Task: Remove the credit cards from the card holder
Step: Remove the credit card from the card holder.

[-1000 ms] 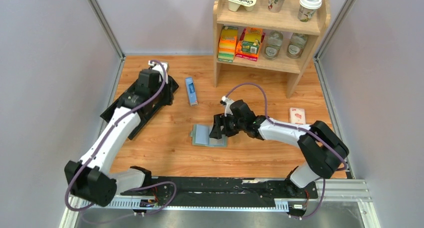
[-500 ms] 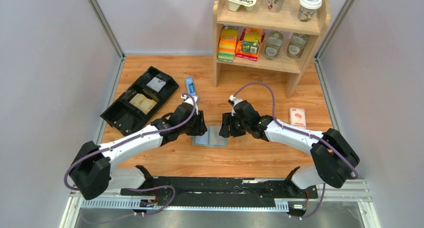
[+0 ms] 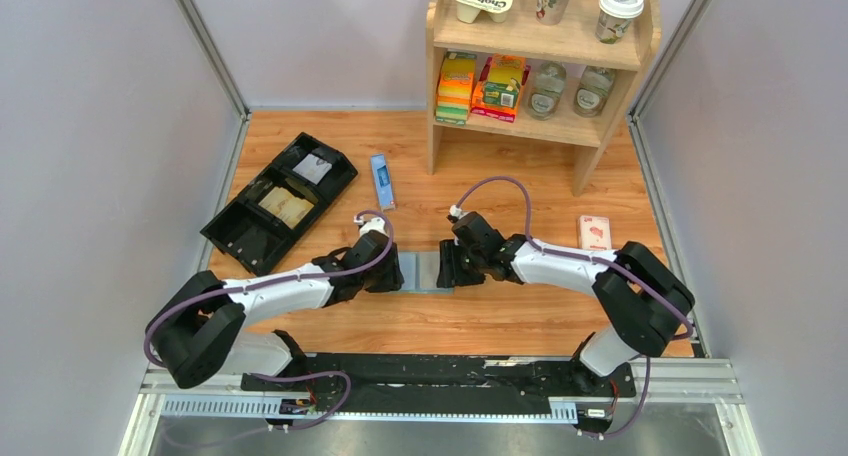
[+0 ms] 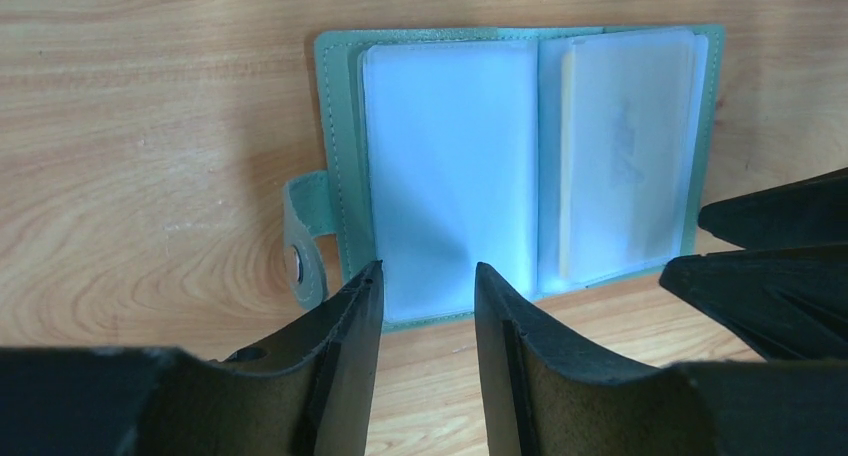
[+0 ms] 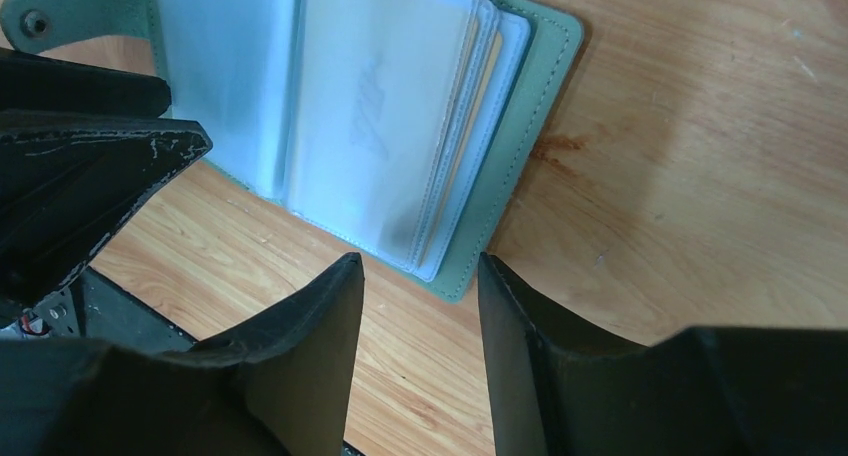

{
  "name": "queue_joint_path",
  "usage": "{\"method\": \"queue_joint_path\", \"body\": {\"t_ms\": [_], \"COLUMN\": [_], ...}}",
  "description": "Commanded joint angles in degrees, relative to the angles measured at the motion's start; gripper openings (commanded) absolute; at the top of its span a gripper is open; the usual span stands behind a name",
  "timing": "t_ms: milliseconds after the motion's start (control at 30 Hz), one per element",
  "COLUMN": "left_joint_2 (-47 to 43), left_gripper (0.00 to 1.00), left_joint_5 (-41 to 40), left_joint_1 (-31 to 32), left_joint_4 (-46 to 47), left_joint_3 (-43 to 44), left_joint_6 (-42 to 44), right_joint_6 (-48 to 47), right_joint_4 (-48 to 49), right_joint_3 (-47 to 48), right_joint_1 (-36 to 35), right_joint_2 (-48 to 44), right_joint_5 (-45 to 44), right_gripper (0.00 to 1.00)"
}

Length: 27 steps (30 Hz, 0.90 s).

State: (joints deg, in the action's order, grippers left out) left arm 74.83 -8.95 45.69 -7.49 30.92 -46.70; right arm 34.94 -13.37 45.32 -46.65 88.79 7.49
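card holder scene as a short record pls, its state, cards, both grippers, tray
card holder: lying open, clear pockets facing up
cards: edge of one tan card shows in a pocket on the side nearer the right gripper
left gripper: open, over one page's edge, holding nothing
right gripper: open, over the opposite corner, holding nothing
tray: black, apart from the holder, a tan flat piece in its middle compartment

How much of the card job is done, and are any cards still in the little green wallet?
Partly done. The card holder lies open, and a tan card already sits in the black tray. Right now the left gripper and right gripper hover open at its edges, holding nothing. Left to do: at least one credit card shows inside a clear pocket.
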Motion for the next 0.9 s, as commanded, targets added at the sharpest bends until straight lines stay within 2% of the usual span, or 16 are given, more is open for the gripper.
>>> {"method": "queue_joint_path", "body": {"t_ms": [0, 200, 300, 367, 467, 867], "left_joint_2": [-1.09, -0.21, 0.84, 1.72, 3.48, 7.88], "left_gripper": [0.47, 0.46, 0.46, 0.46, 0.46, 0.46], "left_joint_5": [-2.04, -1.77, -1.16, -1.16, -1.95, -2.12], "left_joint_1": [1.59, 3.61, 4.58, 5.46, 7.12, 9.5], "left_joint_4": [1.6, 3.35, 4.58, 5.46, 5.12, 5.64], "left_joint_3": [-2.26, -4.2, -4.37, -4.02, -2.54, 0.9], "left_joint_6": [-4.1, -7.26, -8.93, -9.55, -9.99, -10.17], "right_joint_6": [1.62, 1.54, 0.92, -0.04, -1.89, -1.36], "right_joint_4": [1.15, 0.8, -1.65, -5.16, -8.51, -9.66], "right_joint_3": [2.93, 3.28, 3.98, 5.3, 7.58, 8.91], "right_joint_1": [-0.9, -1.51, -1.95, -2.56, -2.83, -3.18], "right_joint_2": [1.47, 1.3, -0.11, -1.6, -2.66, 0.94], "right_joint_5": [-0.98, -1.68, -4.92, -10.79, -14.42, -16.97], "right_gripper": [0.48, 0.45, 0.45, 0.48, 0.53, 0.55]}}
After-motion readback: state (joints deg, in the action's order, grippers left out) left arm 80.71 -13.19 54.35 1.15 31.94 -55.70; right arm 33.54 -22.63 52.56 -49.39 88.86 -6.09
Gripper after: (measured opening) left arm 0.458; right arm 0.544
